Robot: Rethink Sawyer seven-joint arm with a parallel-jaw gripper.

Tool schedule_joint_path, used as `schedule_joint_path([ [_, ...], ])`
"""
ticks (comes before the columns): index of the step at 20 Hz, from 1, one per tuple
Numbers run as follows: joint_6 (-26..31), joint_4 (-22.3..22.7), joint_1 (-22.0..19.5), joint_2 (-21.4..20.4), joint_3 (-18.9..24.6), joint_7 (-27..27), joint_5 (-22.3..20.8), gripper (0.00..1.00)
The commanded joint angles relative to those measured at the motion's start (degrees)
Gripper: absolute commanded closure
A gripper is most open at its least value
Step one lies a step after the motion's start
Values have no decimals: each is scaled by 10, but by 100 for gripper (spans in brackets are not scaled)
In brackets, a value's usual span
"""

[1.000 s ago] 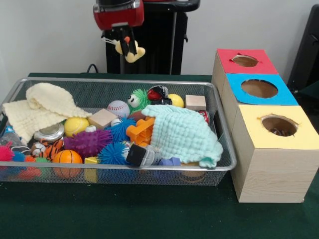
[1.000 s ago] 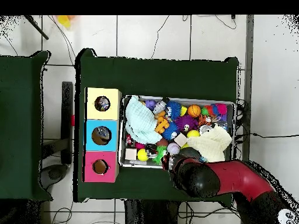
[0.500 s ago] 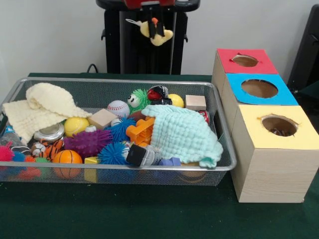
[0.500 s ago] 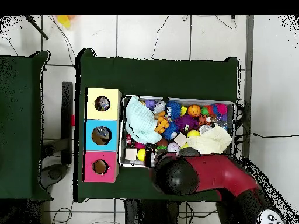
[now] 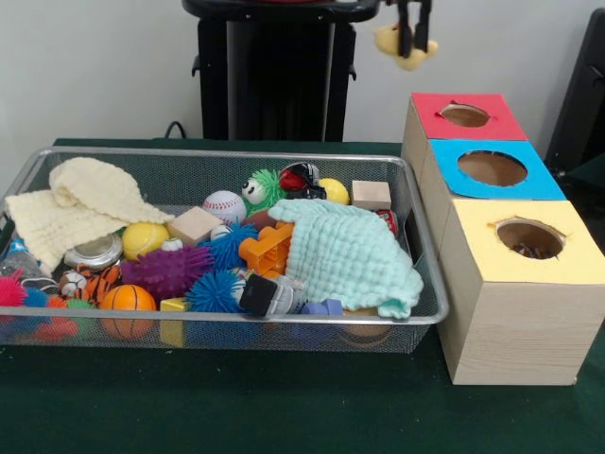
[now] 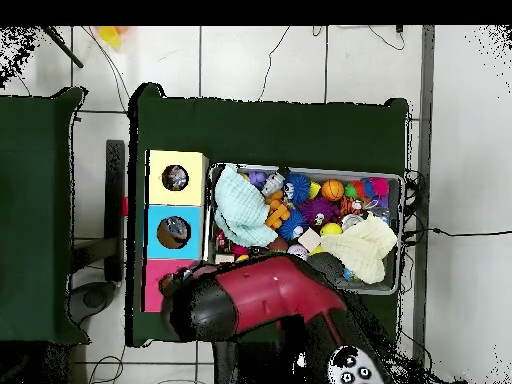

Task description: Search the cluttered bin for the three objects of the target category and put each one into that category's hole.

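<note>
From the front, a dark green table cover (image 5: 284, 416) runs under a wire mesh bin (image 5: 236, 333) on the left and a row of three wooden boxes on the right, against a pale wall with the black pedestal (image 5: 274, 71) behind. The boxes stand touching one another: the yellow-topped box (image 5: 525, 284) nearest, the blue-topped box (image 5: 492, 170) in the middle, the red-topped box (image 5: 463, 115) farthest, each with a round hole. High above the red box's left edge, the gripper (image 5: 413, 33) hangs at the picture's top, its dark fingers pinching a small yellow plush toy (image 5: 405, 47) clear of everything below. The bin is crowded: a cream cloth (image 5: 80, 203) at the left end, a mint cloth (image 5: 350, 255) at the right end over other toys, with spiky balls, a baseball and blocks between. Bare green cover lies in front of the bin and boxes. From overhead, the table (image 6: 270, 125) stands on a white tiled floor (image 6: 260, 60) with cables, a second dark table (image 6: 35, 200) well apart at the left. The red arm (image 6: 265, 300) covers the red box and the bin's near corner, hiding the claw and toy. The cover's far strip is bare.
</note>
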Motion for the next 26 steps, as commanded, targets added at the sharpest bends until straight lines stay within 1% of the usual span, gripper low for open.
schedule_joint_path([
  [1,90,-71,63,-7,-88,171,25,100],
  [5,71,-71,89,1,-117,178,30,100],
  [6,64,-73,95,6,-125,179,26,100],
  [8,46,-79,104,24,-139,177,12,100],
  [11,1,-82,116,58,-160,178,-1,100],
  [13,-31,-84,130,79,-181,185,-19,100],
  [15,-54,-87,143,100,-200,187,-28,100],
  [17,-66,-91,155,113,-213,188,-26,100],
  [20,-66,-93,172,113,-231,182,-16,100],
  [23,-58,-92,189,104,-248,178,-5,100],
  [26,-53,-93,212,97,-267,186,3,100],
])
